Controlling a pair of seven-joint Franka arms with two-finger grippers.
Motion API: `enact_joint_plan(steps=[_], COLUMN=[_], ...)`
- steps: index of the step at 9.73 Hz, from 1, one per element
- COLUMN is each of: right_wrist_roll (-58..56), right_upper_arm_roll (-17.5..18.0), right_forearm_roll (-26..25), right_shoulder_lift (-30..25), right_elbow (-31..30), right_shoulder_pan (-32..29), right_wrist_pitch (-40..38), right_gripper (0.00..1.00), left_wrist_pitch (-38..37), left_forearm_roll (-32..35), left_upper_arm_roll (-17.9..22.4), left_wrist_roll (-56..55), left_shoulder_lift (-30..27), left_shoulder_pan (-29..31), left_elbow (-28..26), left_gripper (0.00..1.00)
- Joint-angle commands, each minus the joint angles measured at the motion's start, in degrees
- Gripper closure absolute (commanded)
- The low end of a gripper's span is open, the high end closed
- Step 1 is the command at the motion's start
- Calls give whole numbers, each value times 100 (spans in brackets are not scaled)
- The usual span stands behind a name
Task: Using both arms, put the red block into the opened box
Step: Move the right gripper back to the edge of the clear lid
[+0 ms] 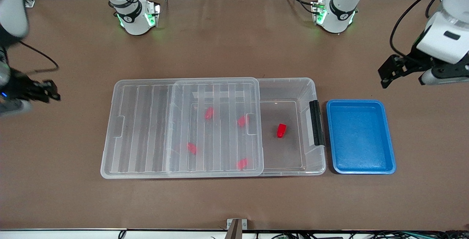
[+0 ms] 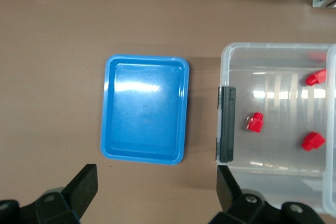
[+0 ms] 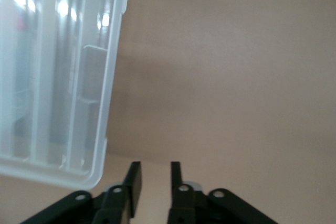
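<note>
The clear box (image 1: 311,85) lies mid-table. Its ribbed lid (image 1: 146,129) is slid toward the right arm's end, which leaves the end with the black handle (image 1: 316,122) uncovered. One red block (image 1: 281,130) lies in the uncovered part, also seen as red block (image 2: 255,122) in the left wrist view. Several more show through the lid. My left gripper (image 1: 384,76) hangs open and empty over bare table by the blue tray; its jaws (image 2: 157,192) stand wide. My right gripper (image 1: 55,94) hovers over bare table past the lid's end (image 3: 63,77). Its fingertips (image 3: 156,167) are drawn close, nothing between them.
An empty blue tray (image 1: 361,136) sits beside the box's handle end, toward the left arm's end; it shows as the blue tray (image 2: 144,108) in the left wrist view. Both arm bases stand along the table edge farthest from the front camera.
</note>
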Motion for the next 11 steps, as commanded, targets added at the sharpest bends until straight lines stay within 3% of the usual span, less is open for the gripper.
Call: enact_joint_plan(steps=[1, 2, 4, 5, 11], right_wrist_roll=[-557, -584, -593, -584, -444], right_upper_arm_roll=[-16, -16, -7, 2, -7], right_forearm_roll=[239, 633, 742, 742, 1523], right_shoulder_lift=[605, 685, 747, 826, 1055], right_elbow=[-226, -542, -624, -624, -572], right_shoulder_pan=[-34, -25, 123, 264, 774], right_wrist_pitch=[630, 965, 1065, 1073, 1065], right_gripper=[100, 100, 100, 100, 100], left_wrist_pitch=[-229, -438, -633, -634, -634], left_forearm_roll=[-279, -384, -805, -920, -904], left_upper_arm_roll=[219, 595, 1482, 1669, 1732], left_wrist_roll=[437, 796, 1072, 1063, 1089], left_shoulder_lift=[-409, -567, -823, -972, -1035], left_shoulder_pan=[-63, -325, -862, -986, -960], left_elbow=[-415, -469, -723, -985, -1164], left_gripper=[0, 0, 0, 0, 0])
